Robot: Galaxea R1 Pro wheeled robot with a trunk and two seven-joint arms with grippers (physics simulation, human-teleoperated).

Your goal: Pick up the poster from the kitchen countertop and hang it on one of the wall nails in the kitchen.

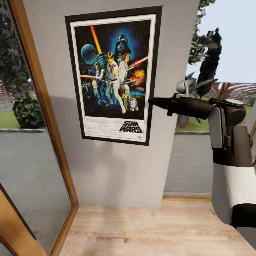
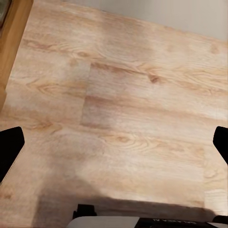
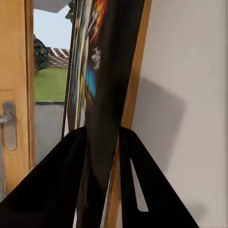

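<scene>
Right hand (image 1: 153, 102) clamping poster (image 1: 113, 73) edge, against grey wall (image 1: 117, 170)

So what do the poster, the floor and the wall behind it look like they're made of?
The poster looks like printed paper in a thin matte black frame; its edge, seen in the right wrist view, looks black too. The floor appears to be pale wood planks or laminate, with visible grain and knots. The wall seems smooth, matte light grey paint or plaster. The right gripper clamps the poster's edge.
</scene>
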